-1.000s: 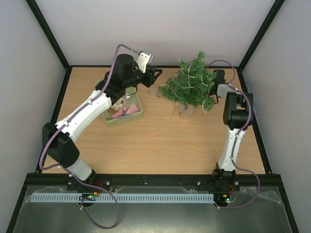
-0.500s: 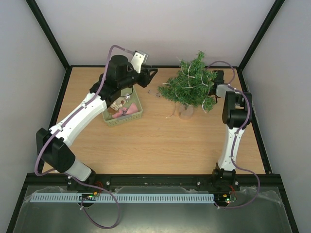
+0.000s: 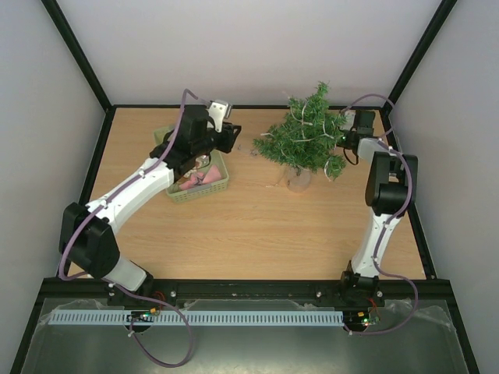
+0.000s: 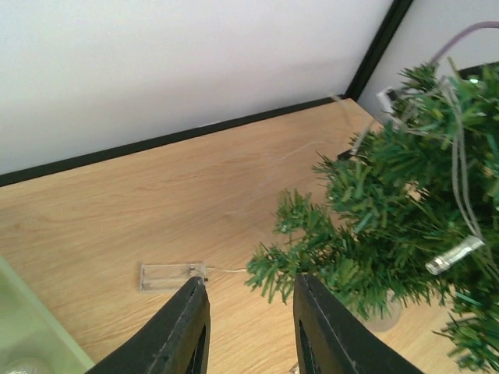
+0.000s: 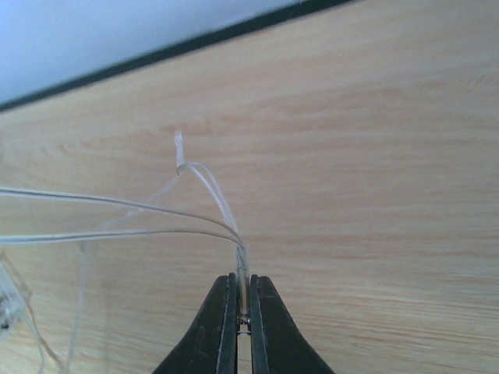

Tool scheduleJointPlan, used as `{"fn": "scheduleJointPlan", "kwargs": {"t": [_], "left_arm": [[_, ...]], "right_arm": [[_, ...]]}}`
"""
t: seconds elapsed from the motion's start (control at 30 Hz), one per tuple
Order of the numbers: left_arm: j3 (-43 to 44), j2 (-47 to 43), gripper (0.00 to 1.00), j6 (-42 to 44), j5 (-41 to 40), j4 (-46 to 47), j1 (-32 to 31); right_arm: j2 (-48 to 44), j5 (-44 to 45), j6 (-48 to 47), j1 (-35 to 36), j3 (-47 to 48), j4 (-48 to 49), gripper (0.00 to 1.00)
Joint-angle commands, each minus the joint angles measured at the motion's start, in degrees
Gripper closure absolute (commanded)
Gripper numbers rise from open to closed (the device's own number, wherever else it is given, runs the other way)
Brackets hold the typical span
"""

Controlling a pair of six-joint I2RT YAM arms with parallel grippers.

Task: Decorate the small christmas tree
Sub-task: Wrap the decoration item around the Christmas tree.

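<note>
From above, the small Christmas tree (image 3: pixel 304 144) stands upright toward the far right of the bench (image 3: pixel 257 226), with a pale wire (image 3: pixel 300 117) already looped over its upper branches. The green basket (image 3: pixel 199 195) to its left holds pink pieces (image 3: pixel 195 181) too small to make out, so the decorating looks only partly done: the wire is being arranged and the basket's contents are probably yet to go on. The left tool (image 3: pixel 230 134) hovers over the basket's far edge, pointing at the tree, and the right tool (image 3: pixel 341 139) sits at the tree's right side. In the left wrist view, the left tool is partly spread with nothing between its jaws. Beyond it a clear little box (image 4: pixel 171 274) lies on the bench, a thin lead running toward the tree. In the right wrist view, the right tool's jaws are pressed together, pinching the wire just above the bench.
</note>
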Motion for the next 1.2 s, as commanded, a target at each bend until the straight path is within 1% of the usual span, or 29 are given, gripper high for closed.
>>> {"fn": "scheduleJointPlan", "kwargs": {"t": [0.0,0.2,0.47,0.63,0.8,0.93,1.07,1.17], "left_arm": [[-1.15,1.21,0.68,-5.92,-3.93,2.84,1.45],[1.63,5.63,0.68,-8.91,-0.78,-1.65,3.11],[1.46,6.72,0.68,-9.77,1.06,-1.87,3.24],[1.21,6.3,0.68,-8.46,0.87,-1.77,3.24],[2.46,7.04,0.65,-8.84,0.08,-3.22,3.29],[5.31,9.75,0.62,-10.82,0.84,-5.13,3.33],[9.7,13.62,0.62,-13.44,2.41,-7.47,3.32],[12.15,16.34,0.62,-15.41,1.77,-7.98,3.41]], "right_arm": [[-4.17,4.01,4.97,-0.81,-2.18,5.71,0.98],[-8.16,11.39,8.53,-2.25,-6.75,9.0,0.98],[-15.83,23.67,9.36,-3.56,-15.38,17.3,0.98],[-19.84,28.19,9.65,-3.69,-18.94,22.07,0.98],[-21.58,30.0,10.74,-3.69,-20.62,24.18,0.98],[-23.64,33.39,11.33,-3.69,-22.83,25.68,0.98],[-26.26,37.68,11.81,-3.69,-24.8,26.86,0.98],[-27.84,40.21,12.42,-3.69,-25.57,26.88,0.98]]}}
